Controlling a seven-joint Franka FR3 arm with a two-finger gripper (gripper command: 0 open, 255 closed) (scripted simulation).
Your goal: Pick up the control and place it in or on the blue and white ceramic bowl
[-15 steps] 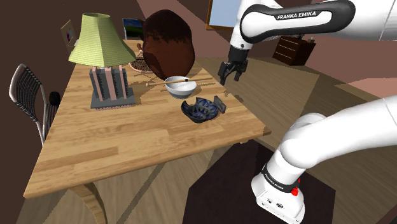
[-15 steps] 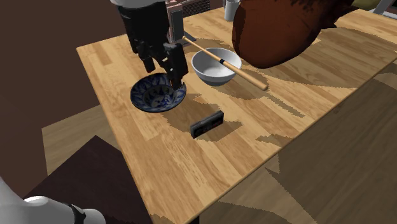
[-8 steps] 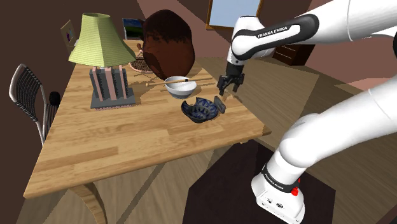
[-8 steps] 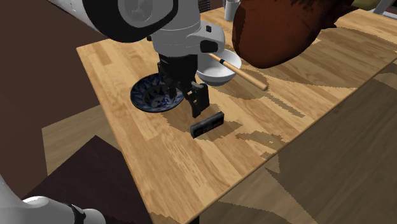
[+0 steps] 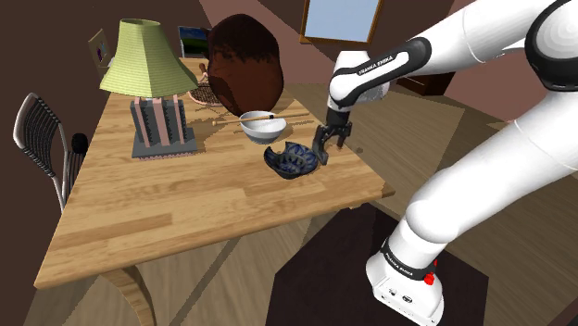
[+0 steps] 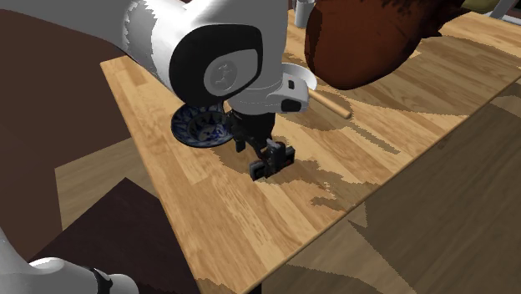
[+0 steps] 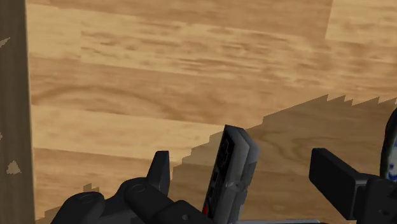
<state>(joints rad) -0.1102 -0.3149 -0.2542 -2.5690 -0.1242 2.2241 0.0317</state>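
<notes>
Now the control (image 6: 279, 158), a small dark slab, lies on the desk (image 6: 250, 225) just beside the blue and white bowl (image 6: 185, 132), in the same spot it had a second ago. In the wrist view the control (image 7: 229, 172) sits slanted between the two black fingers, nearer one of them, and neither finger touches it. The tool (image 6: 265, 154) is spread wide and grips nothing. What has changed is the arm: a second ago the tool hung high to the bowl's right, half a second ago it was just above the control, and now it has come down so its fingers straddle the control close to the wood. In the shoulder view the tool (image 5: 324, 148) stands at the bowl's (image 5: 287, 165) right, low over the desk (image 5: 185, 204). Behind the bowl is a white bowl (image 5: 259, 125) with a stick across it, and further behind, a large dark brown rounded thing (image 5: 243, 65). Off to the bowl's left stands a lamp (image 5: 148, 60) with a green shade, and beyond it, off the desk's far left edge, a chair (image 5: 37, 139).
</notes>
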